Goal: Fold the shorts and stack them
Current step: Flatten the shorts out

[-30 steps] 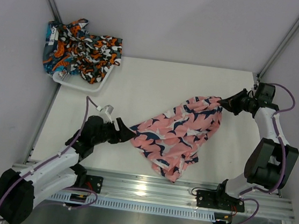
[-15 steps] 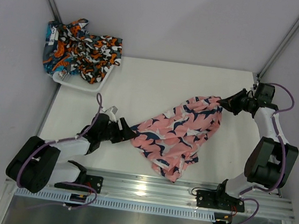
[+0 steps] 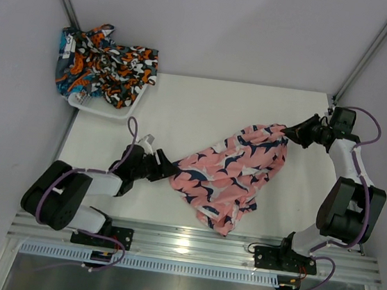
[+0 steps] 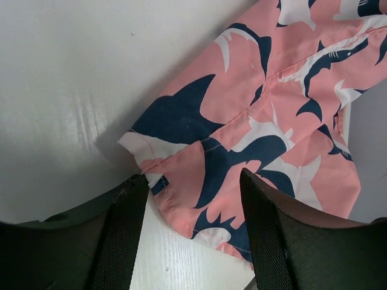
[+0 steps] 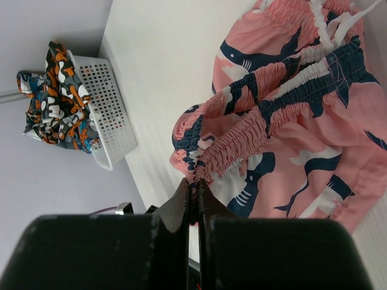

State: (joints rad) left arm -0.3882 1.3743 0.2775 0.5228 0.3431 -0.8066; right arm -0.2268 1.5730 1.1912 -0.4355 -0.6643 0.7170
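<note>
The pink shorts (image 3: 232, 174) with navy and white sharks lie spread on the white table. My right gripper (image 3: 287, 133) is shut on their gathered waistband (image 5: 242, 130) at the far right corner, lifting it well off the table. My left gripper (image 3: 168, 168) is low at the shorts' left hem corner. In the left wrist view its fingers (image 4: 127, 229) stand apart, with the hem corner (image 4: 181, 199) lying between them and the right pad over the cloth. Two other patterned shorts (image 3: 108, 62) are heaped in and over the basket at the back left.
The white mesh basket (image 3: 106, 110) sits at the table's far left corner, also in the right wrist view (image 5: 103, 103). Grey walls close in the table on three sides. A metal rail (image 3: 189, 242) runs along the near edge.
My left arm has folded down closer to the table while its gripper stayed at the hem corner, with its jaws a little narrower. The right arm and the shorts have not moved.
</note>
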